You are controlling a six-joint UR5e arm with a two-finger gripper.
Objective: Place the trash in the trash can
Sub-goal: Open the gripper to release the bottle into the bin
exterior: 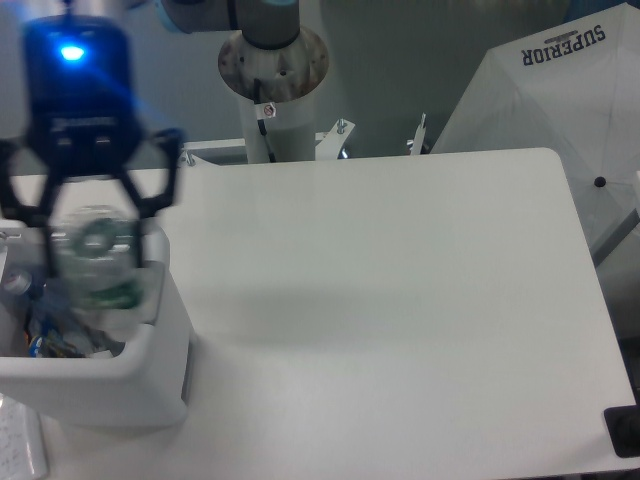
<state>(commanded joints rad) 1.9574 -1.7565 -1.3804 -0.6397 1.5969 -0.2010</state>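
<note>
Gripper: the gripper [95, 245] hangs over the trash can [150, 375] at the table's left edge, fingers clamped on the green-label bottle [98, 262] (blue status light lit on the body above).
Bottle position: held in the air above the can's open mouth, near its right wall; it looks clear of the rim, but motion blur makes that hard to confirm.
Bottle look: small, clear plastic, seen end-on approx., a green band round the lower part; blurred, so no finer detail.
Trash can: boxy white bin, thick rim, grey strip [150, 290] on the right wall; mixed litter visible inside, incl. what may be a blue-capped bottle [16, 284] at the left (too small to be sure).
Progress: carry looks all but done; the release into the can is what remains for this bottle.
Table: the white table top [400, 300] shows no other trash, so this is prob. the last item.
Background: folded white umbrella [560, 90] beyond the far-right corner.
</note>
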